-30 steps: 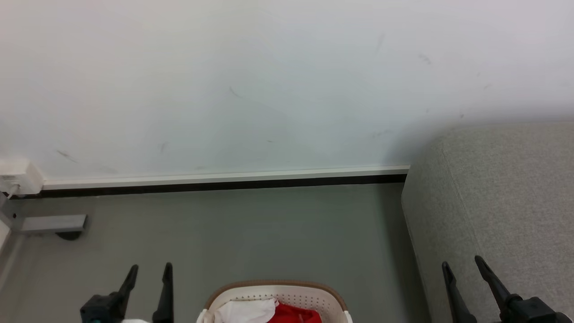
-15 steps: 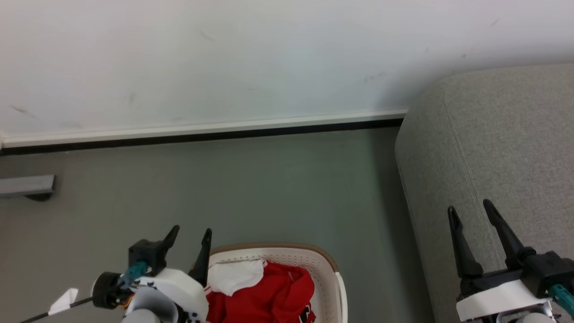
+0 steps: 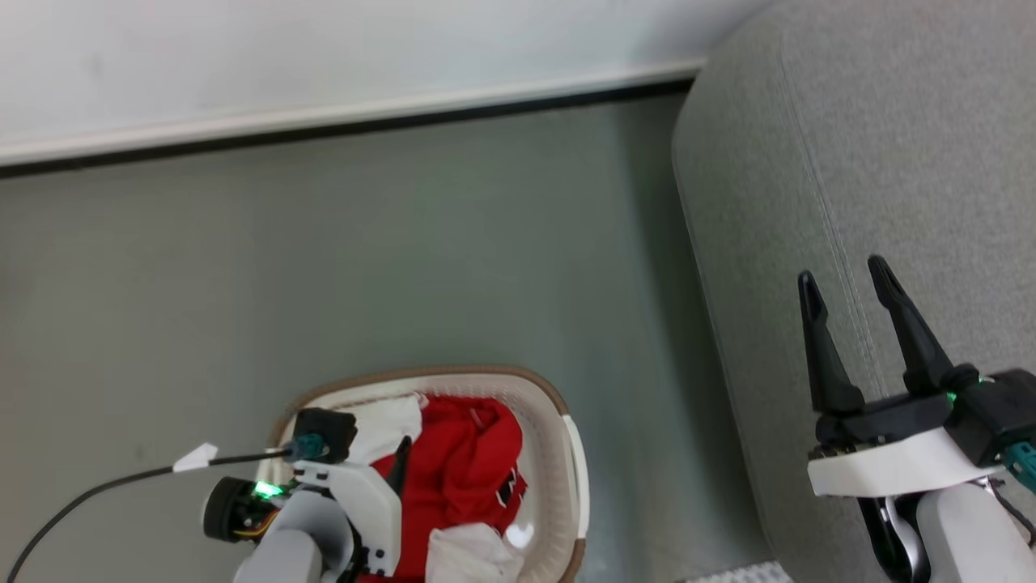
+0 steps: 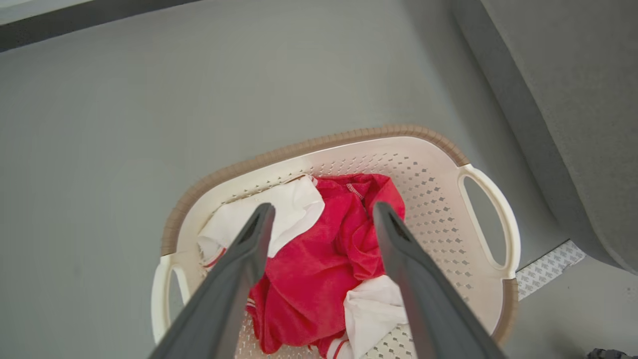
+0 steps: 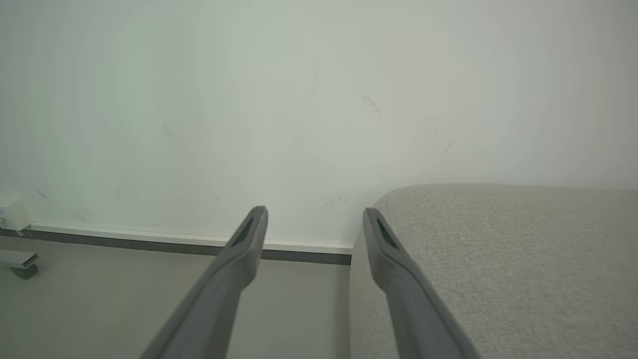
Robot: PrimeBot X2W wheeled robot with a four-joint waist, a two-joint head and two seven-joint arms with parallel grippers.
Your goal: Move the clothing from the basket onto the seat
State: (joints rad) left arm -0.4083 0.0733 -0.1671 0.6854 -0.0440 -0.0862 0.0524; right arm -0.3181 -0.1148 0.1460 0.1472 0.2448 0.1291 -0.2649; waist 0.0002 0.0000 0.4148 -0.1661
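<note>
— Where's the clothing (image 4: 319,259)?
— Heaped in the basket (image 4: 433,184), beside the seat (image 3: 850,121).
— The hands?
— Both spread, empty: left hand (image 4: 323,209) over the basket, right hand (image 3: 842,274) over the seat.

Bright even diffuse light, faint soft shadows, mostly sharp, slight greenish cast

**Both grippers spread wide and empty**

The left gripper (image 4: 321,212) is held at the near left and is pointed steeply downward. Its two dark fingers (image 4: 239,269) are parted wide, and nothing is clamped between them. The white left wrist housing (image 3: 360,502) is seen from above, with the pale left forearm (image 3: 283,555) nearer the body. The right gripper (image 3: 842,274) is held at the near right, level and directed away from the body. It is likewise spread and empty, with the white right wrist housing (image 3: 890,470) behind it.
</note>
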